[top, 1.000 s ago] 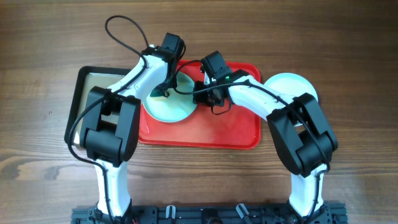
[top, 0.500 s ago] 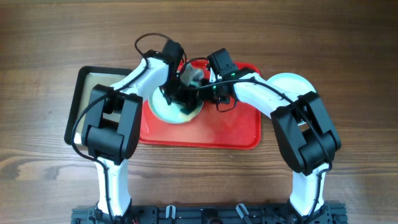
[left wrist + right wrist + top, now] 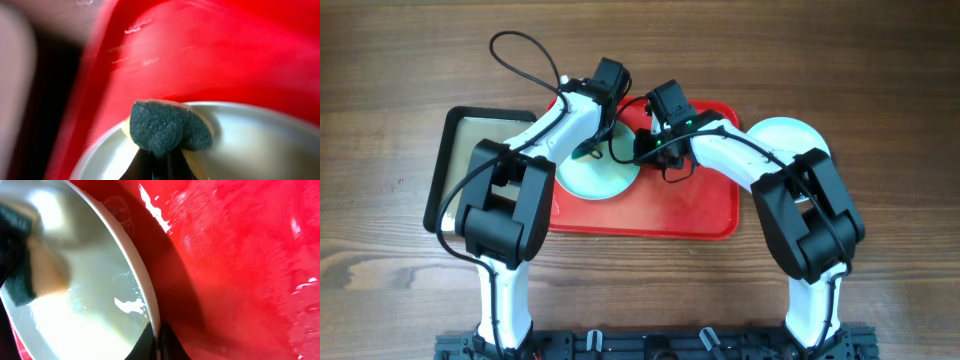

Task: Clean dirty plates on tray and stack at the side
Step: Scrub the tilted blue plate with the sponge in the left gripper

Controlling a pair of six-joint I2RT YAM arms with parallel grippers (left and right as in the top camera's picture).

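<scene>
A pale blue plate (image 3: 597,175) lies on the left part of the red tray (image 3: 690,210). My left gripper (image 3: 590,150) is shut on a dark green and yellow sponge (image 3: 167,127) that presses on the plate's inner rim (image 3: 250,135). My right gripper (image 3: 645,152) is shut on the plate's right edge (image 3: 145,297) and holds it tilted above the tray floor (image 3: 240,270). The sponge also shows in the right wrist view (image 3: 30,275). Another pale plate (image 3: 788,137) lies on the wood to the right of the tray.
A black-rimmed tray with a beige floor (image 3: 460,150) sits left of the red tray. Brown wood tabletop (image 3: 880,120) surrounds both. The two arms come close together over the red tray's back left part.
My left gripper with the sponge has swept across the plate, toward the middle and back to its far rim. The right gripper has kept its hold on the plate's edge.
</scene>
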